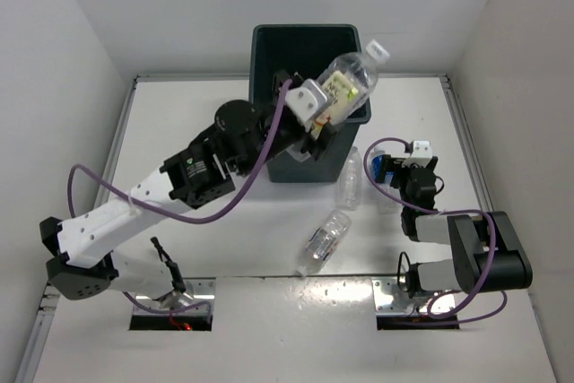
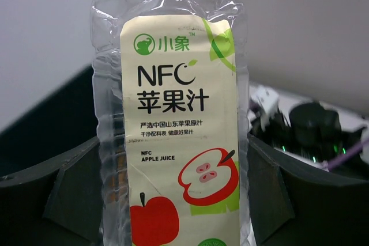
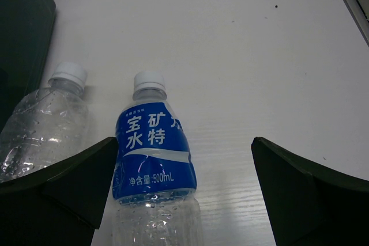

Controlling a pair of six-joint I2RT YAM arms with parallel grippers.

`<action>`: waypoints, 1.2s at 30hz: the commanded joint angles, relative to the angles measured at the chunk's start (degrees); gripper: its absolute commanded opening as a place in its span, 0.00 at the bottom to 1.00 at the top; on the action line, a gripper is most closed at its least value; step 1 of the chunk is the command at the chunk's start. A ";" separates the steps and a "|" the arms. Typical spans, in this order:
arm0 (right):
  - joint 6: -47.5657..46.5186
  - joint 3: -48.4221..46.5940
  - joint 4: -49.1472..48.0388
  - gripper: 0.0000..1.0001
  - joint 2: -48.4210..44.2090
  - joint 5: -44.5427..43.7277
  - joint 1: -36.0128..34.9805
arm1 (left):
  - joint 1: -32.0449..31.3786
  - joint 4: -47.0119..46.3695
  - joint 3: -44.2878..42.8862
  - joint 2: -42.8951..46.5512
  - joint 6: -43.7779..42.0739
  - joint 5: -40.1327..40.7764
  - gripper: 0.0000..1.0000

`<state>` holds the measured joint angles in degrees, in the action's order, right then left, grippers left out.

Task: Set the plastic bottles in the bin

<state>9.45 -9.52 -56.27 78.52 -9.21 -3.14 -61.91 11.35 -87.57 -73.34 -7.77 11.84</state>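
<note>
The left gripper clasps the apple juice bottle by its body, tilted over the 3 o'clock rim of the bin, cap towards 2 o'clock. The right gripper, jaws wide, hangs over the blue-labelled bottle lying at the bin's 4 o'clock. A plain clear bottle lies just beside it at 9 o'clock.
</note>
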 commanded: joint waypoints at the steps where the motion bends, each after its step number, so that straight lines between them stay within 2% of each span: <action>1: 0.04 -1.20 -2.09 1.00 -0.12 0.07 0.24 | 1.88 -11.24 -5.22 -3.45 -2.78 -2.51 0.50; 4: 0.04 -1.20 -2.09 1.00 -0.12 0.07 0.24 | 5.21 -14.86 -10.31 -6.89 0.90 -1.03 0.50; 5: 0.04 -1.20 -2.09 1.00 -0.12 0.07 0.24 | 7.66 -14.87 -12.60 -10.21 5.18 -0.42 0.50; 6: 0.04 -1.20 -2.09 1.00 -0.12 0.07 0.24 | 9.16 -13.57 -15.32 -12.16 7.48 0.11 0.50; 7: 0.04 -1.20 -2.09 1.00 -0.12 0.07 0.24 | 10.48 -11.90 -21.61 -14.26 9.51 0.12 0.50; 9: 0.04 -1.20 -2.09 1.00 -0.12 0.07 0.24 | 14.09 -8.98 -26.49 -19.02 13.82 0.12 0.46; 13: 0.04 -1.20 -2.09 1.00 -0.12 0.07 0.24 | 18.66 -9.95 -29.66 -21.57 20.93 -0.50 0.47; 14: 0.04 -1.20 -2.09 1.00 -0.12 0.07 0.24 | 20.93 -8.12 -30.20 -22.19 25.13 -1.45 0.47; 17: 0.04 -1.20 -2.09 1.00 -0.12 0.07 0.24 | 23.85 -7.49 -29.07 -22.90 31.12 -5.32 0.49; 25: 0.04 -1.20 -2.09 1.00 -0.12 0.07 0.24 | 26.67 -3.71 -25.82 -24.39 36.24 -10.34 0.58; 30: 0.04 -1.20 -2.09 1.00 -0.12 0.07 0.24 | 27.19 -7.14 -16.60 -21.41 36.25 -12.62 0.60; 36: 0.04 -1.20 -2.09 1.00 -0.12 0.07 0.24 | 27.19 -7.66 -12.45 -20.18 36.77 -13.86 0.62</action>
<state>9.45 -9.52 -56.27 78.52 -9.19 -3.14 -35.27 7.86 -99.53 -97.21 27.79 -0.01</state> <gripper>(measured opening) 0.997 0.853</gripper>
